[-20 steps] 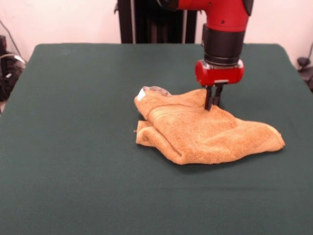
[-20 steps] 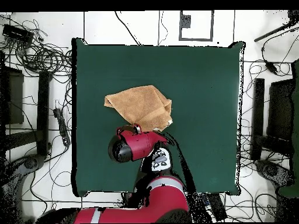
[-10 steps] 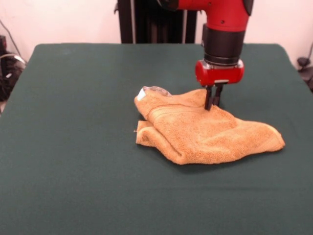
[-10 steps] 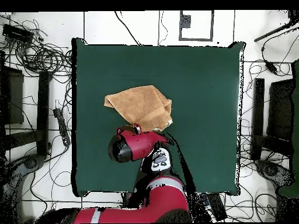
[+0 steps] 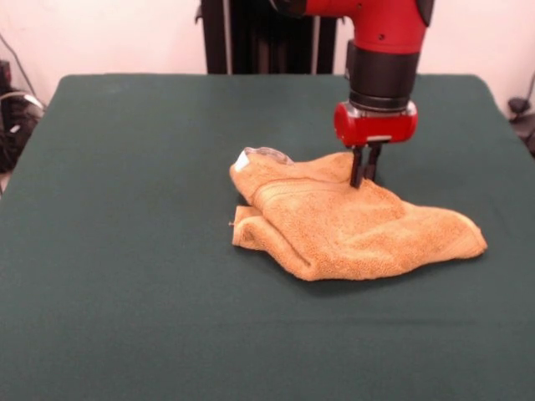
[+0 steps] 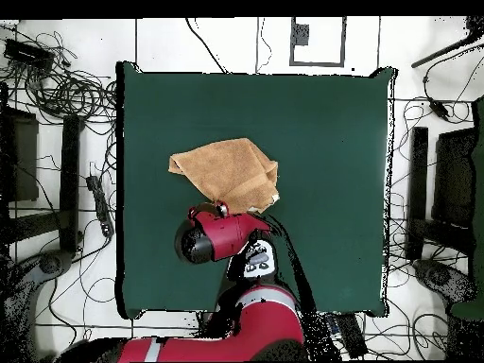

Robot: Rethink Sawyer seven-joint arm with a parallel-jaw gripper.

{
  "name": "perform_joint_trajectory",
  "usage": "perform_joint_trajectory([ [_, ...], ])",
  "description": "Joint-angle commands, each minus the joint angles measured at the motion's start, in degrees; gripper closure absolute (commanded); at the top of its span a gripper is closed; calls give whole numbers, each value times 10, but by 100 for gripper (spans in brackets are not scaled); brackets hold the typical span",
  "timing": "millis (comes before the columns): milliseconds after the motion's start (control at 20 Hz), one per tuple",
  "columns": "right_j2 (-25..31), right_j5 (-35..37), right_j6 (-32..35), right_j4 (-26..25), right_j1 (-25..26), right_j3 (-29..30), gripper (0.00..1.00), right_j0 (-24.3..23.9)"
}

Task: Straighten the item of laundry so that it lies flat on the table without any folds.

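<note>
On the green desk (image 5: 125, 251), right of centre in the front view, lies the orange-tan hand towel (image 5: 351, 225), bunched and folded over, its white tag (image 5: 243, 159) at the far left corner, any print unreadable. The end effector (image 5: 364, 179) stands upright at the towel's far edge, fingers narrow, pinching a raised fold; the arm hides it overhead.

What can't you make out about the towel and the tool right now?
- Overhead view: the tool's tips are hidden under the red wrist.
- Front view: whether the tool pinches the towel or only touches it; the tips sink into the cloth.
- Both views: the towel's underlayers, covered by its own folds.
- The white tag: too small to read.
</note>
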Motion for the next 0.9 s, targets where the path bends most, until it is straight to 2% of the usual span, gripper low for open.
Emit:
perform_joint_trajectory([
  [50, 36, -12, 105, 29, 64, 10, 100, 18],
  [900, 22, -2, 128, 57, 38, 37, 100, 49],
])
